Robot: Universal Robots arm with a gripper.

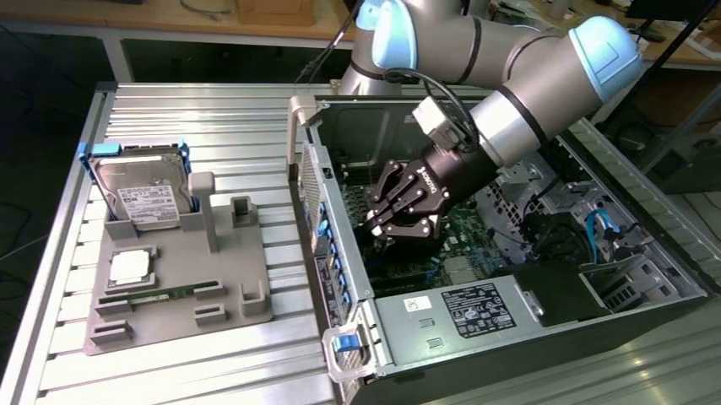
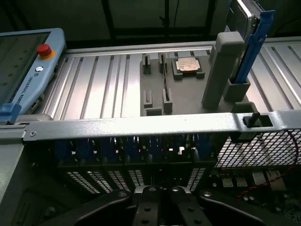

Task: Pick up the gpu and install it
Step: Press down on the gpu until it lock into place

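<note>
A grey robot arm reaches down into an open computer case (image 1: 329, 126) lying on its side on a ribbed metal bench (image 1: 225, 110). The black gripper (image 1: 394, 229) hangs low over the green motherboard (image 1: 462, 245), close to the case's rear wall with its row of expansion slot openings (image 2: 131, 176). The fingers are drawn fully together – seen from the wrist, the gripper (image 2: 157, 200) points at that slotted wall across a silver rail (image 2: 141, 126). The graphics card is hard to make out in the shadow; it probably sits straight below the fingertips, either pinched between them or resting in its slot, and which cannot be told. If so, its long axis would run away from the slotted wall across the motherboard. To the exterior view's left, well apart from the gripper, a grey tray (image 1: 225, 316) carries a hard drive (image 1: 141, 190) standing upright and a narrow green memory stick (image 1: 158, 295) standing on its long edge.
</note>
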